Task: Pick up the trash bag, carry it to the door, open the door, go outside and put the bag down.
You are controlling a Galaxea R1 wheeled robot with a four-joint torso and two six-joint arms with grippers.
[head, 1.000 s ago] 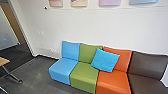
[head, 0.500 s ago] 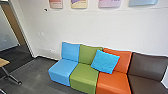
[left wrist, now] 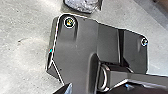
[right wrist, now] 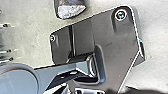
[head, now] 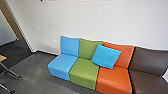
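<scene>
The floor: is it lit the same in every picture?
No: in the head view, the floor is dark grey with a faint pale sheen near the blue seat; in the left wrist view, it looks pale and washed out; in the right wrist view, pale too, nearly white in places.

High up, the head view faces forward and down onto the seats (head: pixel 83 72). Both wrist views, closer, look down on the dark plate (left wrist: pixel 80 47) and floor (left wrist: pixel 27 67).
</scene>
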